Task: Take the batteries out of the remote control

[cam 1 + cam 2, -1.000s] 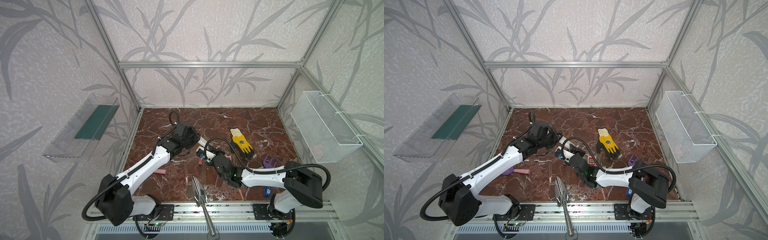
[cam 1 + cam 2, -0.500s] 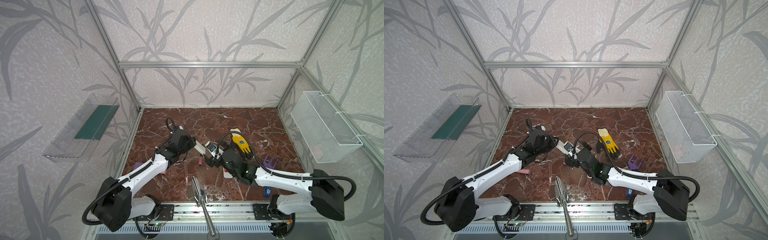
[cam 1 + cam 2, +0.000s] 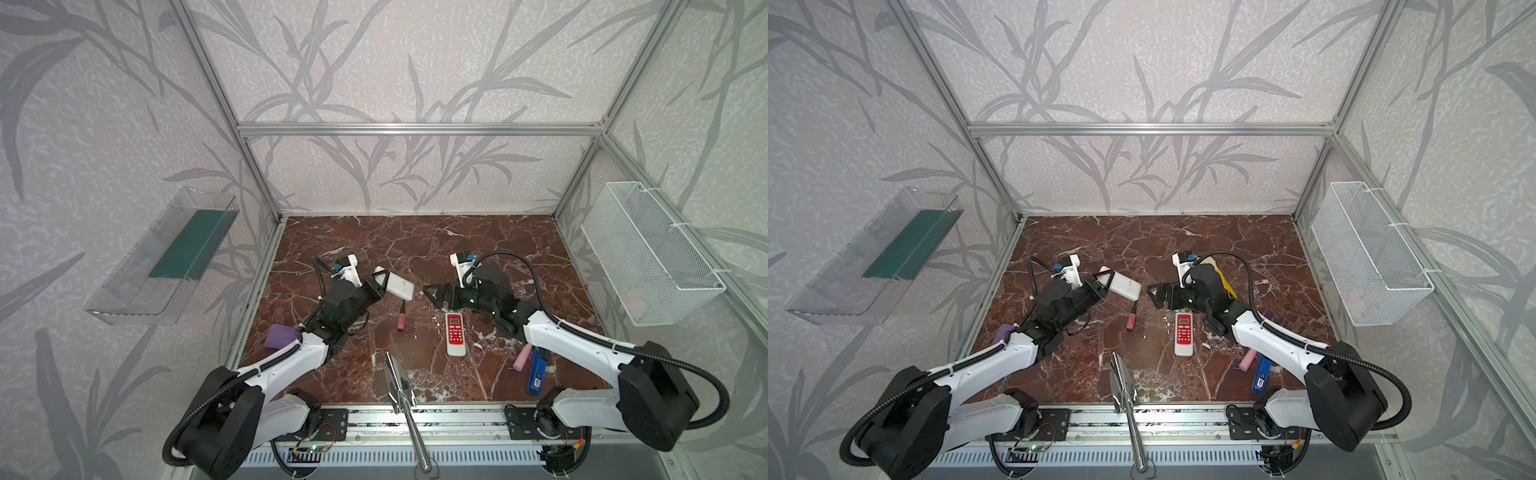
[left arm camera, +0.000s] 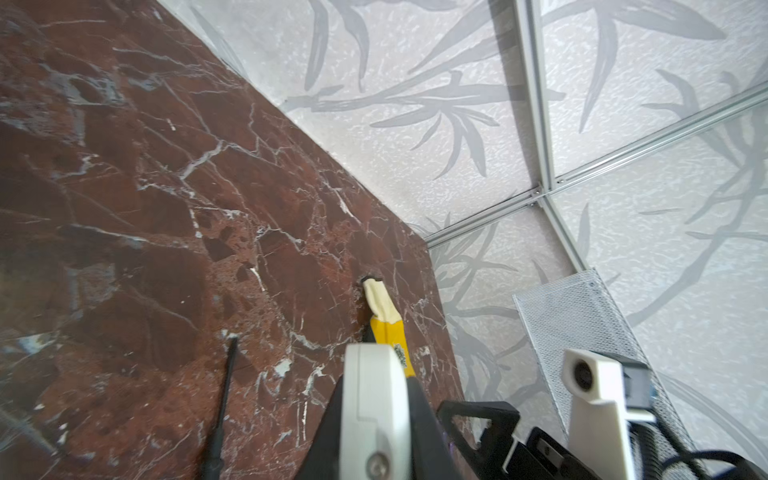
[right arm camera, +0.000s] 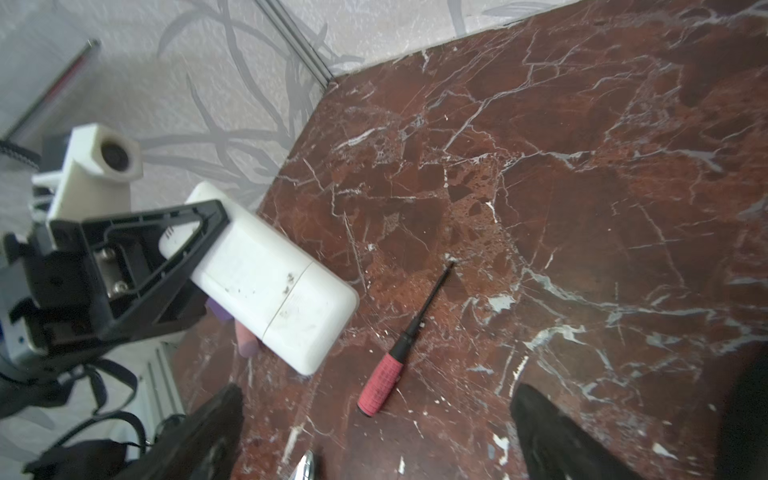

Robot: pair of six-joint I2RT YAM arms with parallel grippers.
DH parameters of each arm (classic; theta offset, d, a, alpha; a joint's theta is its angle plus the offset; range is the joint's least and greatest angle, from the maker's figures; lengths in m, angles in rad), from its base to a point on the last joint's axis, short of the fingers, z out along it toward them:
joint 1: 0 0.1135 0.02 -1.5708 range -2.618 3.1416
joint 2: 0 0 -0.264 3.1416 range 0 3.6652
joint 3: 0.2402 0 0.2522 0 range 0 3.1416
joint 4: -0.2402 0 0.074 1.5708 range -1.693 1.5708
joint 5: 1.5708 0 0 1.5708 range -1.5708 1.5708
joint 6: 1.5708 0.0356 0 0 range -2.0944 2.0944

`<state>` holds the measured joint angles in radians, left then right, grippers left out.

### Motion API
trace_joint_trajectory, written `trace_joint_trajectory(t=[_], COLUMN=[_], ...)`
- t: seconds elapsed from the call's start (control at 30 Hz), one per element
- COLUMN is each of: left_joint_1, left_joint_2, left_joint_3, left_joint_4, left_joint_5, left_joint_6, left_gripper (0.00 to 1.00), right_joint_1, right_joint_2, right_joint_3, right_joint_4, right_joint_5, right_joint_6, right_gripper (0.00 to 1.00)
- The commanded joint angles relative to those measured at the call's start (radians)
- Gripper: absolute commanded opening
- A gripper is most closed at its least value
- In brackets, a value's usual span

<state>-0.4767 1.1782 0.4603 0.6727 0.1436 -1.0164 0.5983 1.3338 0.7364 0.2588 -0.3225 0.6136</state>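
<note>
My left gripper (image 3: 380,286) (image 3: 1106,282) is shut on one end of a white remote control (image 3: 397,284) (image 3: 1126,284) and holds it off the floor. In the left wrist view the remote (image 4: 374,411) sits edge-on between the black fingers (image 4: 422,419). Its plain back with a cover seam faces the right wrist camera (image 5: 270,286). My right gripper (image 3: 432,293) (image 3: 1156,296) (image 5: 374,436) hangs open and empty just right of that remote, apart from it. A red-and-white remote control (image 3: 455,334) (image 3: 1183,334) lies face up on the floor. The batteries are hidden.
A pink-handled screwdriver (image 3: 401,318) (image 5: 390,365) lies between the grippers. A yellow glove (image 3: 1223,282) (image 4: 386,320) lies behind my right arm. There are also a purple garden trowel and a purple garden fork with pink handles, a blue item (image 3: 537,374), a metal trowel (image 3: 399,382) and a wire basket (image 3: 648,253).
My right gripper has opened wide and drawn back toward the rear right, leaving the red-and-white remote uncovered on the floor. My left gripper still holds the white remote, shifted only slightly.
</note>
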Motion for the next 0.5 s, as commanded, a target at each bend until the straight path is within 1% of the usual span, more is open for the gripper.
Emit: trace_joint_trajectory(t=[0.0,0.13,0.23,0.33,0.47], left_joint_1=[0.002,0.002,0.001,0.000,0.000], left_joint_2=[0.007,0.042,0.072,0.099,0.129], left_joint_3=[-0.011,-0.020,-0.010,-0.002,0.001], left_joint_4=[0.253,0.386,0.429,0.456,0.503], left_joint_5=[0.036,0.053,0.072,0.085,0.092], left_joint_6=[-0.059,-0.119,-0.151,-0.177,-0.211], left_gripper=[0.00,0.00,0.00,0.00,0.00], right_joint_1=[-0.022,-0.021,-0.021,-0.022,-0.022], right_joint_2=[0.043,0.094,0.119,0.125,0.125], right_joint_3=[0.000,0.023,0.035,0.040,0.049], right_joint_4=[0.143,0.240,0.321,0.369,0.392], right_joint_5=[-0.172,-0.222,-0.249,-0.254,-0.257], right_joint_6=[0.175,0.244,0.291,0.314,0.319], right_gripper=[0.93,0.83,0.77,0.75,0.74])
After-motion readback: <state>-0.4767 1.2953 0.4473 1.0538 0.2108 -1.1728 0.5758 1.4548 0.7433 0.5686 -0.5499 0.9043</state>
